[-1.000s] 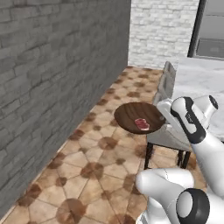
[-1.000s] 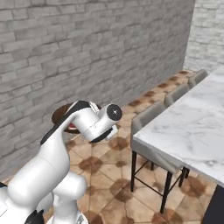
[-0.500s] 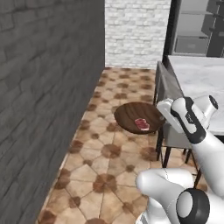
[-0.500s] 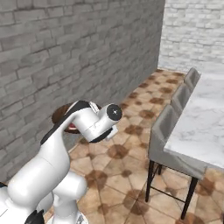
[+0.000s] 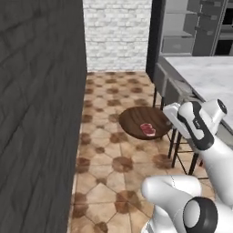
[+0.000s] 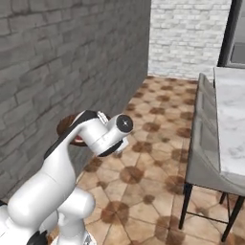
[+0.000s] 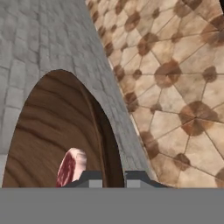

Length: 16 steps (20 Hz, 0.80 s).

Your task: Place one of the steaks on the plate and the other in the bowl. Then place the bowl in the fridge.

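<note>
The brown wooden bowl (image 5: 139, 119) hangs level above the tiled floor, with one raw red steak (image 5: 147, 129) lying in it. My gripper (image 5: 167, 119) is shut on the bowl's right rim. In the hand view the bowl's rim (image 7: 98, 118) runs between the fingertips (image 7: 89, 177) of my gripper (image 7: 113, 179), and the steak (image 7: 70, 166) sits just left of them. The right base view shows the bowl (image 6: 66, 127) partly hidden behind my arm. The dark fridge (image 5: 155, 36) stands open at the back right, with pale shelves inside. The plate is out of view.
A dark grey brick wall (image 5: 41, 91) runs close along the left. A marble-topped island (image 5: 205, 75) with grey chairs (image 5: 169, 88) stands on the right. A white brick wall (image 5: 118, 32) closes the far end, with tiled floor (image 5: 109, 164) between.
The whole scene has swung as the base turned, bringing more of the fridge into view. The bowl with the steak stays in my grip in the same pose.
</note>
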Motion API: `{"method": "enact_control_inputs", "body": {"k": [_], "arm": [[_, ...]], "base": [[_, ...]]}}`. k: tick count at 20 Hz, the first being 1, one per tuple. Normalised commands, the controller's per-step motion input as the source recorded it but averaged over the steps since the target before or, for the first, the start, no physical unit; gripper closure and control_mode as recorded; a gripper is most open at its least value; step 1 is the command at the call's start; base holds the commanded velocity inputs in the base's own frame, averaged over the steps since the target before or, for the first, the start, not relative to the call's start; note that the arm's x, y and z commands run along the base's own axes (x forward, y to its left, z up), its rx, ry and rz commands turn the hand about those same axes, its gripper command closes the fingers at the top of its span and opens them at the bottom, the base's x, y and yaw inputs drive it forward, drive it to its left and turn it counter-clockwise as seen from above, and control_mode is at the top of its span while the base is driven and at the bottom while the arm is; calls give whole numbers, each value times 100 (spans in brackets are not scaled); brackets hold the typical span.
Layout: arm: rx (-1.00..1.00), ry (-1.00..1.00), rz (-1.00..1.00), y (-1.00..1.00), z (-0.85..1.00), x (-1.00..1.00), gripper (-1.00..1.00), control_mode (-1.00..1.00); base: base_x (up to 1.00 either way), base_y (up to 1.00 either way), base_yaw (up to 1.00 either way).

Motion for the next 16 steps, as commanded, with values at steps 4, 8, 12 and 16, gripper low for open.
{"method": "enact_control_inputs", "body": {"k": [4,8,12,16], "arm": [[0,0,0,0,0,0,100,100],[0,0,0,0,0,0,100,100],[0,0,0,0,0,0,100,100],[0,0,0,0,0,0,100,100]], "base": [[93,52,-28],[100,25,-22],[100,0,-9],[100,8,-6]]}}
